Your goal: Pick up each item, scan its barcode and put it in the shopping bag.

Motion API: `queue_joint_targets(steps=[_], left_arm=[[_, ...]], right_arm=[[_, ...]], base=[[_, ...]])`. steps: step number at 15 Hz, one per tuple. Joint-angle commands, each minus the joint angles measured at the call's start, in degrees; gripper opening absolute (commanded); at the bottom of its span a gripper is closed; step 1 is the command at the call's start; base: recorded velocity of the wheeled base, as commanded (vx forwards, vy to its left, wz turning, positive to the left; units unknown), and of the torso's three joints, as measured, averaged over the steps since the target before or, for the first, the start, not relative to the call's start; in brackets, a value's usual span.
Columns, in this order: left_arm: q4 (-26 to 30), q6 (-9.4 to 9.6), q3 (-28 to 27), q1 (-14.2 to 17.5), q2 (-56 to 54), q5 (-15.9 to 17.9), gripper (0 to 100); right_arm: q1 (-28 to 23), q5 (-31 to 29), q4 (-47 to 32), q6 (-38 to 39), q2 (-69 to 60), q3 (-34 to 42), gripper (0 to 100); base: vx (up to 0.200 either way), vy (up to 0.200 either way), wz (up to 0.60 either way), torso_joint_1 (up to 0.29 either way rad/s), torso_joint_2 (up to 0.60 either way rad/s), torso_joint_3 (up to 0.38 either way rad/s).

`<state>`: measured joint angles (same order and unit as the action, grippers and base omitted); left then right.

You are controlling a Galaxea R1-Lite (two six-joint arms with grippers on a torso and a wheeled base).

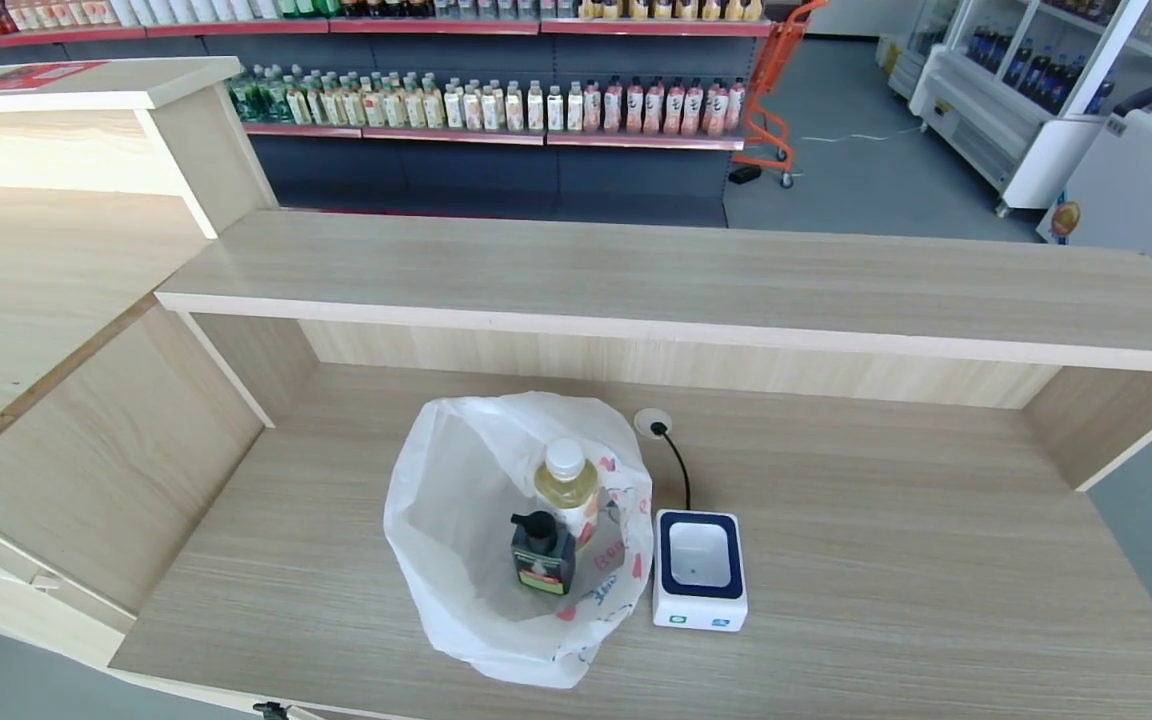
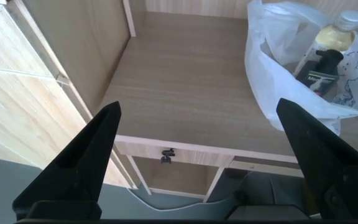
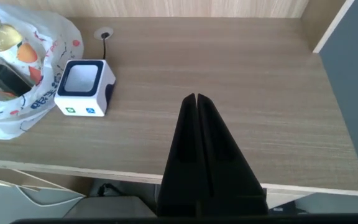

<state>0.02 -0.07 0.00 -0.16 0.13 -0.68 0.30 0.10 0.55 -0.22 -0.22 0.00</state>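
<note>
I find the yellow white-capped bottle (image 1: 566, 482) and black pump bottle (image 1: 542, 556) inside the white plastic shopping bag (image 1: 436, 480), bagging apparently complete; left gripper (image 2: 198, 106) gapes empty, right gripper (image 3: 196, 98) closed.

counter (image 1: 836, 560): light wood, raised ledge (image 1: 696, 280) | behind: shelves (image 1: 496, 105) of bottled drinks | floor (image 1: 866, 170): grey | right: glass-door coolers (image 1: 1016, 90)

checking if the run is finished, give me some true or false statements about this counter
The drink bottle and the pump bottle are inside the bag. True.
The scanner lies inside the bag. False: it sits on the counter beside the bag.
The left gripper is open. True.
The right gripper holds a bottle. False: it is shut and empty.
</note>
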Motion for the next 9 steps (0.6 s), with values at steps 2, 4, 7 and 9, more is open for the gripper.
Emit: queue_joint_targets(steps=[2,4,7,9], left_arm=[[-0.02,-0.01,0.0,-0.02,0.13,-0.02,100],[-0.02,-0.1,0.0,-0.02,-0.13,-0.11,100],[-0.02,-0.1,0.0,-0.02,-0.13,-0.11,100],[-0.02,-0.1,0.0,-0.02,-0.13,-0.11,100]], right_arm=[[0.05,-0.01,0.07,0.04,0.22,0.0,0],[0.05,-0.01,-0.02,0.04,0.22,0.0,0],[0.05,-0.01,-0.02,0.04,0.22,0.0,0],[0.05,-0.01,-0.02,0.04,0.22,0.0,0]], base=[[0.2,0.0,0.0,-0.002,0.0,0.002],[0.1,0.0,0.0,0.009,0.01,0.001],[0.0,0.0,0.0,0.0,0.0,0.0],[0.0,0.0,0.0,0.0,0.0,0.0]])
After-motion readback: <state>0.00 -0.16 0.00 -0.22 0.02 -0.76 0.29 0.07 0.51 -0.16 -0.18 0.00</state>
